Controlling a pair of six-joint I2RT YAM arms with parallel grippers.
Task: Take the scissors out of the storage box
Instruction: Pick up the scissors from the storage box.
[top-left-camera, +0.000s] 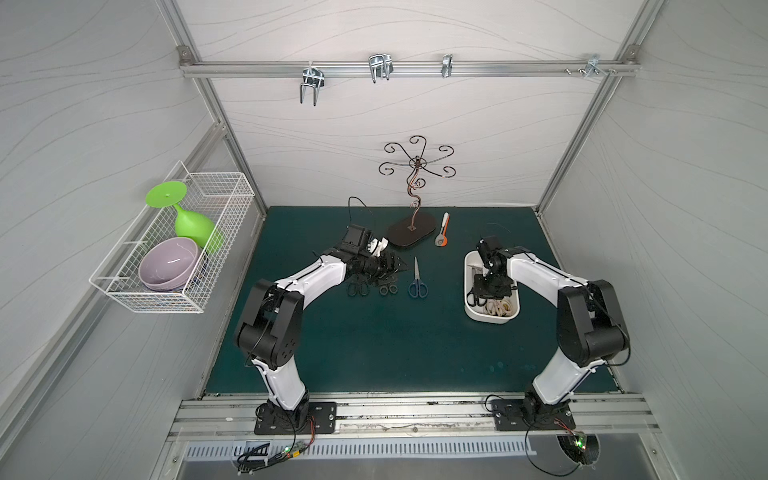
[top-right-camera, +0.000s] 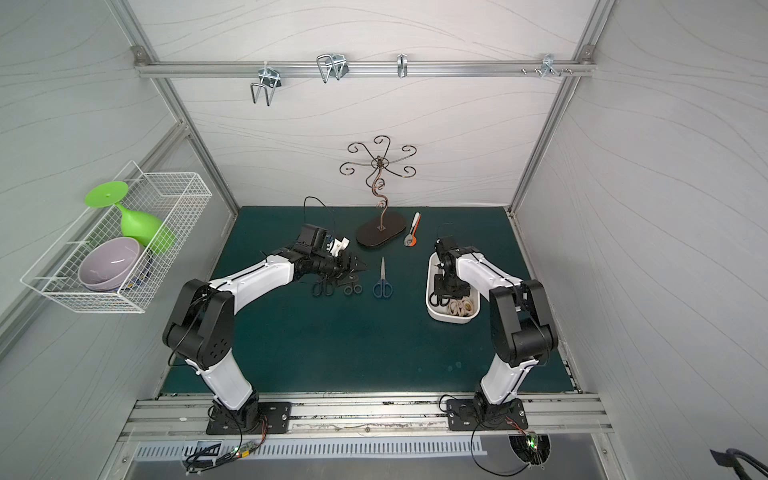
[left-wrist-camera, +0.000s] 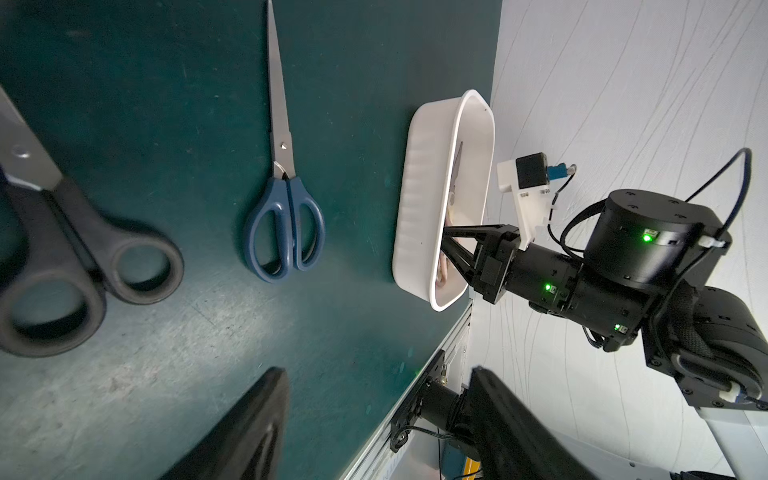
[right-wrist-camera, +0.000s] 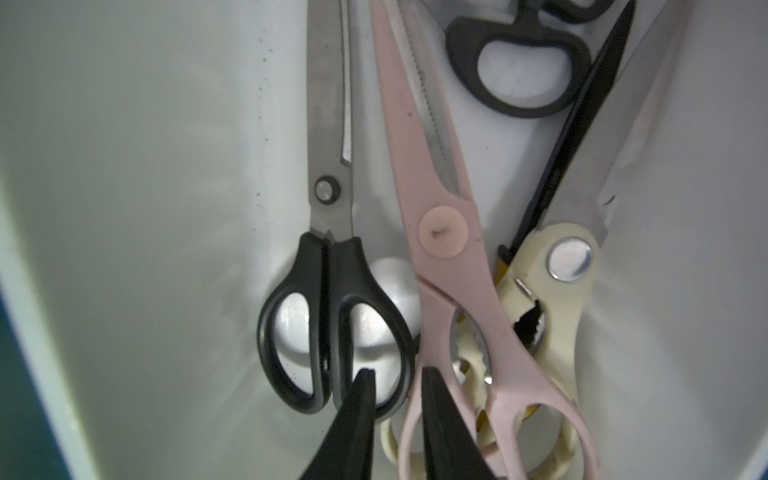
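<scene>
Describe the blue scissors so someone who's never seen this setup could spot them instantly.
Find the dark green mat, then the white box on its right side. Left of the box, scissors lie in a row; the blue scissors are nearest it, long-bladed with blue handles, unlike the black scissors beside them.

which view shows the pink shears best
Right wrist view: the pink shears lie close up, pivot clear. Both top views show only pale handle loops; from the left wrist the storage box wall mostly hides them.

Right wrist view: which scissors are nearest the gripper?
The black-handled pair beside the pink shears; the right gripper straddles its handle loop.
</scene>
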